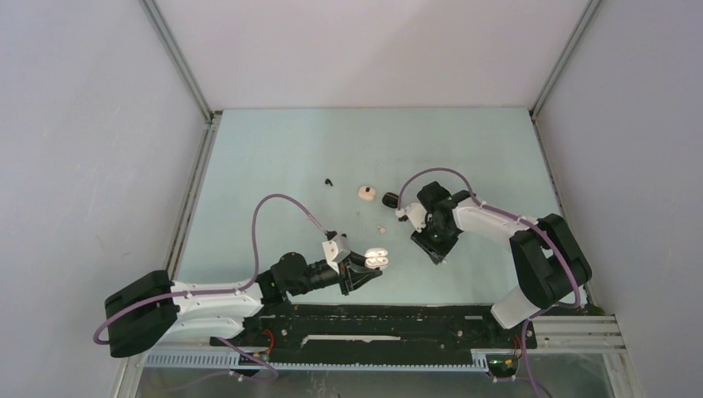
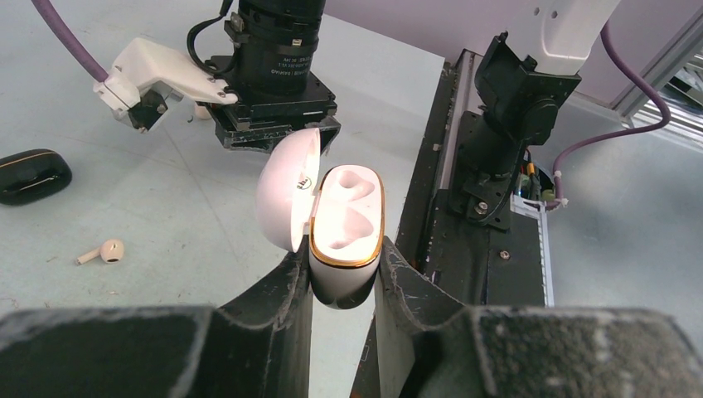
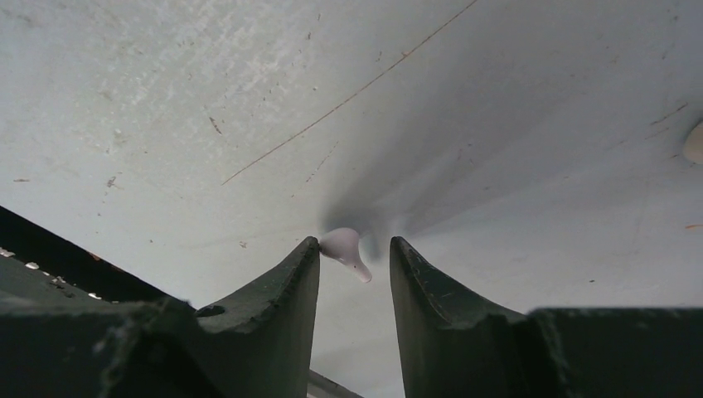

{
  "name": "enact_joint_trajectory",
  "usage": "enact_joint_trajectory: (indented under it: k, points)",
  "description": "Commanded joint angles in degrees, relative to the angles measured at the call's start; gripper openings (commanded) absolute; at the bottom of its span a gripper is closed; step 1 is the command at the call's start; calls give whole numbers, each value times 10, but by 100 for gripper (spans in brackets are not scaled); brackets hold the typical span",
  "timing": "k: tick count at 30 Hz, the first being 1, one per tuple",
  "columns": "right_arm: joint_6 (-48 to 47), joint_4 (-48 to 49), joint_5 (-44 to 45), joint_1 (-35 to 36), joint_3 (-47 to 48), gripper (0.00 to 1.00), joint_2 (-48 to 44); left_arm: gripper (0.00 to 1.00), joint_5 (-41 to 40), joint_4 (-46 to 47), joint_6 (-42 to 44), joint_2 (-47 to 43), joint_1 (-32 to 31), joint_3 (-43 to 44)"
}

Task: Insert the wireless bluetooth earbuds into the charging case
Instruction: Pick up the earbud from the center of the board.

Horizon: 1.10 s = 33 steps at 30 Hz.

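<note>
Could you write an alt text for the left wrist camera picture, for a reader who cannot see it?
The left gripper holds an open white charging case with a gold rim, both pockets empty, lid swung to the left. On the table to its left lie a beige earbud and a closed black case; the right arm is behind.

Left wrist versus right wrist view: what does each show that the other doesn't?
Only left wrist: the left gripper clamping the open charging case, both wells empty, plus a black case and a beige earbud on the table. Only right wrist: a pale earbud between the parted fingers of the right gripper. Both: the pale table.
</note>
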Motion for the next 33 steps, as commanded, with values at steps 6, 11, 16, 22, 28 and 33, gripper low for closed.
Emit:
enact_joint_trajectory:
  k: [6, 11, 16, 22, 28, 33]
  points:
    - [-2, 6, 42, 3, 10, 36, -42, 0, -1, 16, 14, 12, -5, 33]
    - [-3, 9, 53, 2, 10, 36, -45, 0, 0, 18, 12, 14, -6, 33]
    - [-1, 0, 23, 4, 10, 38, -56, 0, -2, 12, 14, 7, -7, 31]
    - [1, -2, 21, 20, 10, 48, -49, 0, -4, 10, 15, 7, -7, 32]
    - [-1, 4, 46, 24, 10, 48, -16, 0, -4, 3, 15, 5, -8, 37]
    - [-5, 3, 53, 32, 10, 48, -4, 0, -4, -8, 18, 2, -8, 39]
